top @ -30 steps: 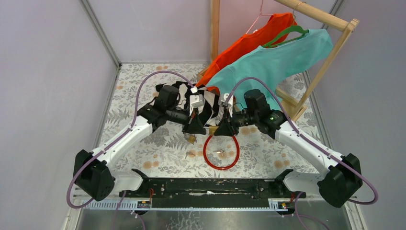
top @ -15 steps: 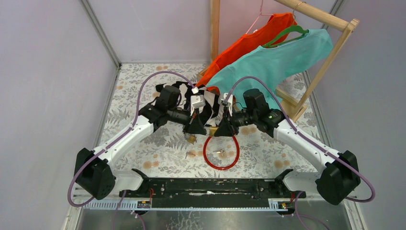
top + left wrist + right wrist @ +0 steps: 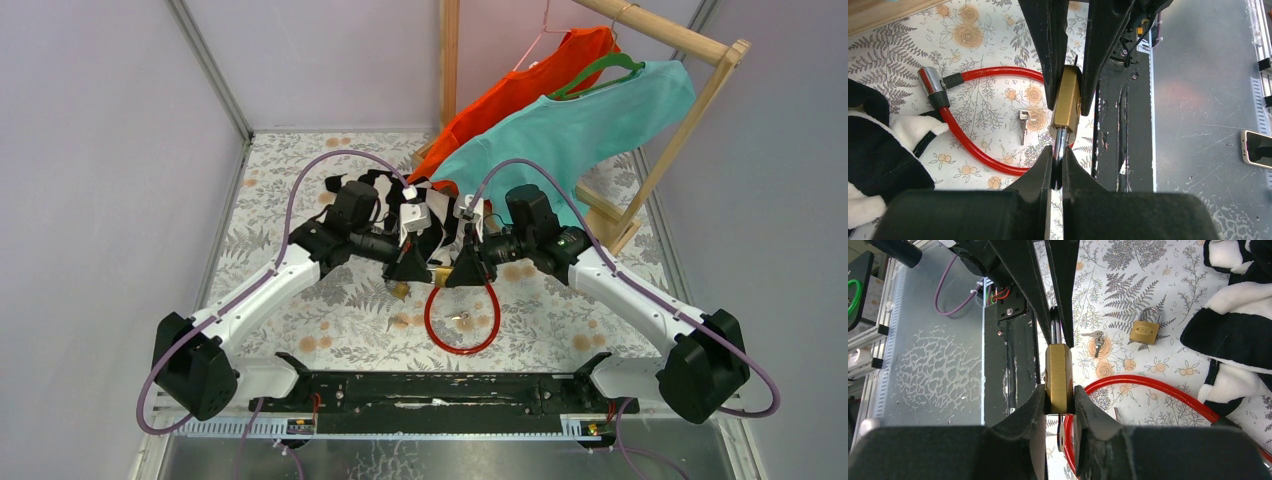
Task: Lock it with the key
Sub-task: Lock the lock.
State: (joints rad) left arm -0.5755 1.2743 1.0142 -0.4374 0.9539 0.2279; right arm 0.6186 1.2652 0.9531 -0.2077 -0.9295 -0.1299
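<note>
A brass padlock (image 3: pixel 440 270) hangs in the air between both grippers, above the floral table. My left gripper (image 3: pixel 1057 165) is shut on its steel shackle (image 3: pixel 1060 145). My right gripper (image 3: pixel 1058 400) is shut on the brass body (image 3: pixel 1058 377). A small key (image 3: pixel 1060 435) sticks out of the body's underside, between my right fingers, and nothing holds it. In the left wrist view the right fingers clamp the body (image 3: pixel 1067 100) from above. In the right wrist view the left fingers close on the shackle (image 3: pixel 1053 330).
A red cable lock (image 3: pixel 461 320) lies looped on the table below, with loose keys (image 3: pixel 1095 340) inside the loop. A second small padlock (image 3: pixel 1145 331) lies nearby. A black-and-white cloth (image 3: pixel 430 215) and a wooden rack with orange and teal shirts (image 3: pixel 580 120) stand behind.
Both arms have shifted very slightly. The padlock stays held between the two grippers in the same place.
</note>
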